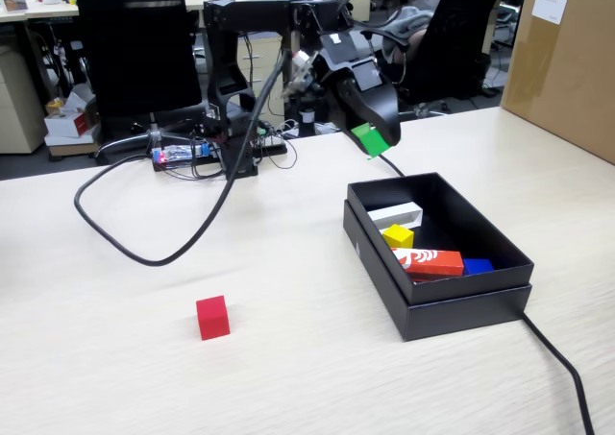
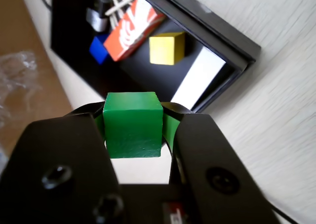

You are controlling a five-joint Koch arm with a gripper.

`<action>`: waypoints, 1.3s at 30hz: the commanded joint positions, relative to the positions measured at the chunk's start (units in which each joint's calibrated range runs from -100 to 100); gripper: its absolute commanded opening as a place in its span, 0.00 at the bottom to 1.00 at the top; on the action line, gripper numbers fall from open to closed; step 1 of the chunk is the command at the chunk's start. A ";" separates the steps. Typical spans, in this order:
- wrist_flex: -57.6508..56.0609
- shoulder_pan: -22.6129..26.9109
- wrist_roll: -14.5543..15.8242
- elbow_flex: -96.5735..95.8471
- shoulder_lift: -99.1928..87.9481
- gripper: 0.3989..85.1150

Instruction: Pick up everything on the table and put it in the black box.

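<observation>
Pincer (image 2: 133,127) is clamped on the green cube (image 2: 132,124), up in the air at about 11 o'clock from the black box (image 1: 452,305) in the fixed view, over the table (image 1: 115,377). Inside the box: white bar (image 1: 396,213), red-and-white block (image 1: 429,261), yellow cube (image 1: 398,235), blue block (image 1: 477,265). Red cube (image 1: 212,317) sits alone at 9 o'clock from the box, well apart.
</observation>
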 commanded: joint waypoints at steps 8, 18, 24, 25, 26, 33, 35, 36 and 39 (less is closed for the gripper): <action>5.92 -0.59 -0.59 4.74 17.84 0.10; 5.92 -0.78 -1.22 2.02 17.15 0.34; 5.92 -1.81 -1.47 1.57 9.46 0.41; 5.92 -2.15 -1.56 1.57 7.40 0.44; 5.92 -2.59 -1.66 1.66 5.22 0.46; 5.66 -8.64 -3.81 1.93 -7.75 0.46; 5.57 -10.89 -4.74 1.93 -7.98 0.46; 5.31 -13.04 -5.86 1.75 -7.29 0.46; 4.80 -16.51 -7.47 0.21 -3.73 0.46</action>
